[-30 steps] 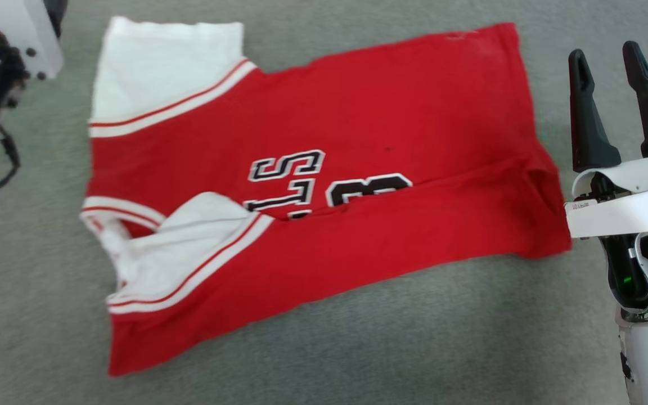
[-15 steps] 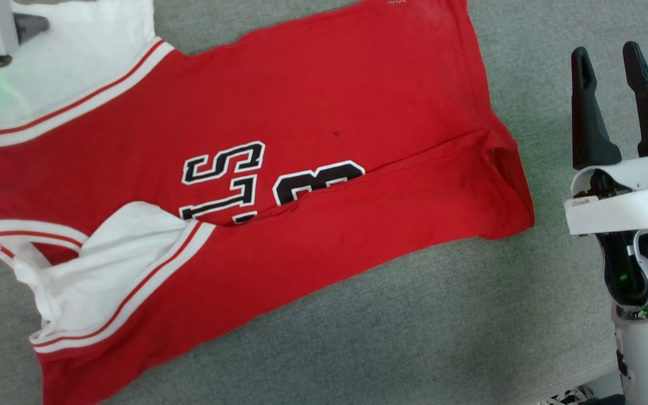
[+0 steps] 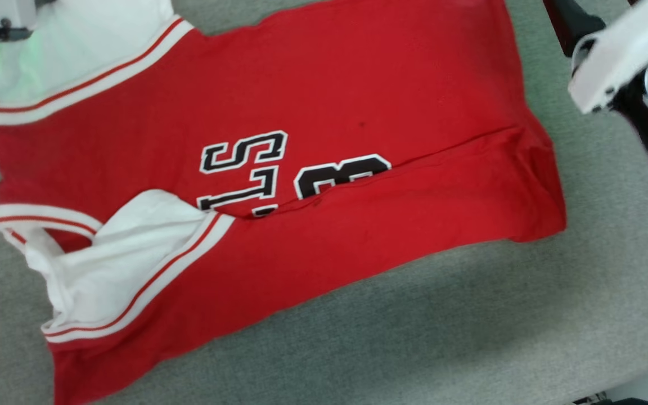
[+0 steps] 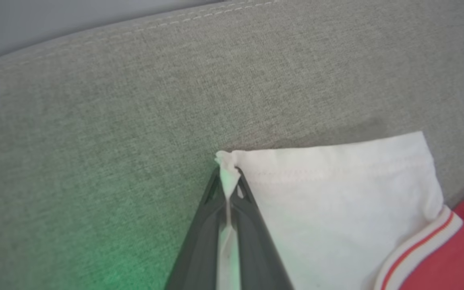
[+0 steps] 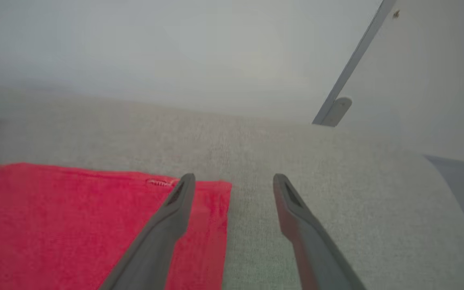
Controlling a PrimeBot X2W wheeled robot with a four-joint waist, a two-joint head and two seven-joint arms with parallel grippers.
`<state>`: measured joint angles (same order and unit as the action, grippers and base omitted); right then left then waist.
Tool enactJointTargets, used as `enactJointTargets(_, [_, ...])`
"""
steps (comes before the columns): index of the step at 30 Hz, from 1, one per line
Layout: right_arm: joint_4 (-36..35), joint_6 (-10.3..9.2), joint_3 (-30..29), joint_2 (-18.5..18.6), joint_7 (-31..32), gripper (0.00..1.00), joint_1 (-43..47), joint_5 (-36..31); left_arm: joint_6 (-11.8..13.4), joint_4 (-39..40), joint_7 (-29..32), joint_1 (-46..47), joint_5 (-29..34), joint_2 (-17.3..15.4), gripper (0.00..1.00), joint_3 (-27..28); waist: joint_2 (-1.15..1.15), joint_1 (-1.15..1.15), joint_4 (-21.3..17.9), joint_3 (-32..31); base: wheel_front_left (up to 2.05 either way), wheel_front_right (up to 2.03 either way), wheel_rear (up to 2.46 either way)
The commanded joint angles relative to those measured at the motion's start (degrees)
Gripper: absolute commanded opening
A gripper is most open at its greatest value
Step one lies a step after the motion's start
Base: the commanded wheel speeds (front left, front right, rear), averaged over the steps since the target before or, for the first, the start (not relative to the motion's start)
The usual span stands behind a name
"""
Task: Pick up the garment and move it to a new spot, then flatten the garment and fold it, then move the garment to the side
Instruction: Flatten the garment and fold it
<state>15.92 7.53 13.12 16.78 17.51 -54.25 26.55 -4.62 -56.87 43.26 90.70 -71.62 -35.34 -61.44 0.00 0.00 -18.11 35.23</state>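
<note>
Dark-grey fingers of our left end effector [image 4: 228, 178] are pinched tight on the hem corner of a white sleeve [image 4: 328, 193]. Our right end effector [image 5: 234, 181] stands wide apart with nothing in it, just above the far hem corner of the red soft-cloth T-shirt [image 3: 301, 101], which lies spread on the grey woven upholstery [image 3: 414, 337] with its near side folded over. We judge the fold goes best if the right side grips that corner fully before we lift, then both move together with the edge taut.
</note>
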Motion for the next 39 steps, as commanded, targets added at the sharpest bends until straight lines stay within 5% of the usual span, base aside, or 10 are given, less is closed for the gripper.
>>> enactJointTargets(1, [3.25,-0.09,1.85,0.83,3.7,1.0,-2.33,0.85,-0.45,-0.37,0.26,-2.52,-0.01,1.73,0.0,-1.05,0.0,0.0,1.35,1.18,0.0,0.0,0.0])
enactJointTargets(9, [17.68,-0.09,9.62,2.04,21.69,1.0,-13.91,8.83,-1.51,-0.21,0.65,-2.89,-0.47,2.88,0.0,-1.38,0.0,0.0,3.75,2.47,0.0,0.0,0.0])
enactJointTargets(18, [27.74,-0.09,12.79,0.54,23.13,1.0,-19.49,9.4,-2.06,0.16,0.69,-2.09,-0.65,3.5,0.0,-1.51,0.0,0.0,5.38,3.64,0.0,0.0,0.0])
enactJointTargets(20, [29.03,-0.08,13.89,0.1,23.4,0.1,-19.81,9.89,-2.18,0.42,0.48,-2.4,-1.0,3.97,0.0,-1.42,0.0,0.0,5.79,3.44,0.0,0.0,0.0])
enactJointTargets(21, [29.49,-0.08,14.17,0.17,23.04,0.0,-19.88,10.22,-2.32,0.69,-0.02,-2.59,-1.22,4.15,0.0,-1.27,0.0,0.0,6.05,3.21,0.0,0.0,0.0])
enactJointTargets(29, [29.14,-0.09,17.03,4.45,16.55,0.0,-17.12,12.85,-3.02,5.21,-7.37,-5.98,-3.52,5.22,0.0,0.38,0.0,0.0,9.94,-4.03,0.0,0.0,0.0])
enactJointTargets(39, [16.59,-0.09,23.59,16.01,11.74,0.0,-4.15,22.54,-2.9,23.04,-16.16,-16.35,-8.27,-0.11,0.0,0.74,0.0,0.0,16.66,-17.82,0.0,0.0,0.0])
